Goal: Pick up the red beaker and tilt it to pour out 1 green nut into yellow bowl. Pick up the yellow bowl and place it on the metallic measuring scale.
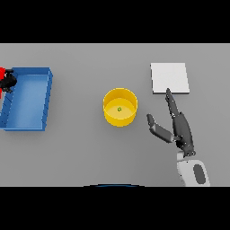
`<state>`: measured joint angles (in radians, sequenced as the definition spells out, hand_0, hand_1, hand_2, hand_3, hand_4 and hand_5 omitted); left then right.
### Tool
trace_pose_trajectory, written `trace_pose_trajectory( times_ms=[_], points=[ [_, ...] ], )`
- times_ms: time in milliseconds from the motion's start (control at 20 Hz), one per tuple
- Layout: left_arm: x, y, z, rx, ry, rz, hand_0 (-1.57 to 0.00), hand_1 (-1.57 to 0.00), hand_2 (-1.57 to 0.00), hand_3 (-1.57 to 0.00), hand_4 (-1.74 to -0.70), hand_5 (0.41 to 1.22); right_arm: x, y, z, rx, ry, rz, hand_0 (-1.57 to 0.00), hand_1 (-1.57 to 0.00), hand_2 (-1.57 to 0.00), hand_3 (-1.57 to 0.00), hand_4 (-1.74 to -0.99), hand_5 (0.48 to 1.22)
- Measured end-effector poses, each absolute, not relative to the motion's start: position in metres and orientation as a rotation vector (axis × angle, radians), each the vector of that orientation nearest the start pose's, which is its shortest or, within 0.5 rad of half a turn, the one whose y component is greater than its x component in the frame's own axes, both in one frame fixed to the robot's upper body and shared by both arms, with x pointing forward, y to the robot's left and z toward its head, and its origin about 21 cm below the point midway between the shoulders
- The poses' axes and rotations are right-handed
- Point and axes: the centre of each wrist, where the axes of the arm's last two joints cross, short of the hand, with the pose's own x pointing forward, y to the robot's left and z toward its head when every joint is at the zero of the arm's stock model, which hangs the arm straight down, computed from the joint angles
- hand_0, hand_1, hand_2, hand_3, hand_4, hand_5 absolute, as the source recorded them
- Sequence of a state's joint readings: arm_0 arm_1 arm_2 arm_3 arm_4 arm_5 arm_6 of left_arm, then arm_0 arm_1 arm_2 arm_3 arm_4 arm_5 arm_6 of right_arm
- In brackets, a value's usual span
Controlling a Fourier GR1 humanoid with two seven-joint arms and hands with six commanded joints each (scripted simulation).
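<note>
A yellow bowl [120, 107] stands upright at the table's middle with one green nut [119, 109] on its floor. The metallic measuring scale [169, 77], a pale square plate, lies to the bowl's far right. My right hand [182, 128] is open between them, a little nearer than the bowl. Its straight fingers point at the scale's near edge and its thumb sticks out toward the bowl without touching it. At the far left edge my left hand [8, 82] is curled round the red beaker [2, 72], which is mostly cut off by the picture's edge.
A blue open bin [28, 99] sits at the left, just beside the left hand and beaker. The grey table [81, 148] spreads between the bin and the bowl.
</note>
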<state>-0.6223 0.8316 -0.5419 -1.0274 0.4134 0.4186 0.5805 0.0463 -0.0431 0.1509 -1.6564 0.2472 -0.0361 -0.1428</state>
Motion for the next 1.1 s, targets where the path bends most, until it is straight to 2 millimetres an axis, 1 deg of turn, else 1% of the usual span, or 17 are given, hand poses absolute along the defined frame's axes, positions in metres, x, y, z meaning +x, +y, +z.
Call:
trace_pose_trajectory(
  times_ms=[50, 100, 150, 200, 250, 350, 450, 500, 600, 650, 750, 800, 850, 900, 950, 1000, 1100],
  points=[
    [0.362, 0.348, 0.102, 0.673, -0.967, -0.165, -1.57, -1.54, -1.49, -1.24, -1.31, 0.774, 0.234, -0.204, 0.008, -0.136, -1.755, 0.315, 0.0, 0.0, 0.0, 0.0, -1.163, 0.671],
    [0.358, 0.347, 0.104, 0.66, -0.988, -0.251, -1.5, -1.38, -1.31, -1.1, -1.15, 0.74, 0.233, -0.203, 0.008, -0.138, -1.765, 0.316, 0.0, 0.0, 0.0, 0.0, -1.159, 0.669],
    [0.354, 0.348, 0.105, 0.641, -1.004, -0.303, -1.25, -1.1, -1.05, -0.88, -1.03, 0.714, 0.234, -0.205, 0.007, -0.147, -1.743, 0.316, 0.0, 0.0, 0.0, 0.0, -1.161, 0.669],
    [0.349, 0.35, 0.104, 0.588, -1.019, -0.344, -1.0, -0.88, -0.84, -0.71, -0.93, 0.697, 0.235, -0.206, 0.009, -0.145, -1.759, 0.32, 0.0, 0.0, 0.0, 0.0, -1.162, 0.671],
    [0.349, 0.352, 0.105, 0.566, -0.999, -0.365, -0.8, -0.71, -0.67, -0.57, -0.87, 0.682, 0.233, -0.206, 0.009, -0.142, -1.765, 0.314, 0.0, 0.0, 0.0, 0.0, -1.156, 0.673],
    [0.345, 0.354, 0.106, 0.533, -0.991, -0.396, -0.51, -0.45, -0.43, -0.36, -0.78, 0.656, 0.234, -0.208, 0.01, -0.138, -1.78, 0.318, 0.0, 0.0, 0.0, 0.0, -1.147, 0.68],
    [0.347, 0.355, 0.108, 0.582, -0.963, -0.46, -0.33, -0.29, -0.27, -0.23, -0.75, 0.647, 0.232, -0.207, 0.007, -0.127, -1.772, 0.318, 0.0, 0.0, 0.0, 0.0, -1.148, 0.688],
    [0.348, 0.352, 0.101, 0.591, -0.95, -0.465, -0.26, -0.23, -0.22, -0.18, -0.74, 0.648, 0.233, -0.207, 0.006, -0.137, -1.756, 0.32, 0.0, 0.0, 0.0, 0.0, -1.156, 0.69],
    [0.353, 0.353, 0.095, 0.615, -0.959, -0.47, -0.17, -0.15, -0.14, -0.12, -0.72, 0.647, 0.233, -0.21, 0.012, -0.145, -1.773, 0.324, 0.0, 0.0, 0.0, 0.0, -1.164, 0.688],
    [0.355, 0.353, 0.099, 0.627, -0.975, -0.458, -0.13, -0.12, -0.11, -0.09, -0.72, 0.647, 0.233, -0.21, 0.012, -0.146, -1.768, 0.327, 0.0, 0.0, 0.0, 0.0, -1.173, 0.688],
    [0.357, 0.352, 0.1, 0.648, -0.985, -0.446, -0.09, -0.07, -0.07, -0.06, -0.7, 0.653, 0.235, -0.208, 0.015, -0.144, -1.769, 0.327, 0.0, 0.0, 0.0, 0.0, -1.178, 0.679],
    [0.355, 0.35, 0.094, 0.65, -0.996, -0.448, -0.07, -0.06, -0.06, -0.05, -0.71, 0.658, 0.234, -0.205, 0.014, -0.158, -1.756, 0.33, 0.0, 0.0, 0.0, 0.0, -1.175, 0.672],
    [0.355, 0.353, 0.097, 0.659, -1.02, -0.435, -0.05, -0.05, -0.05, -0.04, -0.71, 0.663, 0.234, -0.202, 0.013, -0.181, -1.739, 0.346, 0.0, 0.0, 0.0, 0.0, -1.163, 0.677],
    [0.354, 0.35, 0.099, 0.647, -1.07, -0.436, -0.04, -0.04, -0.04, -0.03, -0.71, 0.674, 0.231, -0.2, 0.011, -0.195, -1.74, 0.4, 0.0, 0.0, 0.0, 0.0, -1.146, 0.691],
    [0.355, 0.349, 0.101, 0.647, -1.079, -0.423, -0.03, -0.03, -0.03, -0.02, -0.71, 0.679, 0.235, -0.201, 0.015, -0.196, -1.74, 0.426, 0.0, 0.0, 0.0, 0.0, -1.132, 0.703],
    [0.354, 0.35, 0.1, 0.647, -1.081, -0.419, -0.03, -0.02, -0.02, -0.02, -0.71, 0.685, 0.235, -0.2, 0.016, -0.175, -1.755, 0.492, 0.0, 0.0, 0.0, 0.0, -1.137, 0.717],
    [0.354, 0.348, 0.099, 0.66, -1.085, -0.415, -0.02, -0.01, -0.01, -0.01, -0.71, 0.683, 0.245, -0.203, 0.024, -0.174, -1.759, 0.648, 0.0, 0.0, 0.0, 0.0, -1.172, 0.728]
  ],
)
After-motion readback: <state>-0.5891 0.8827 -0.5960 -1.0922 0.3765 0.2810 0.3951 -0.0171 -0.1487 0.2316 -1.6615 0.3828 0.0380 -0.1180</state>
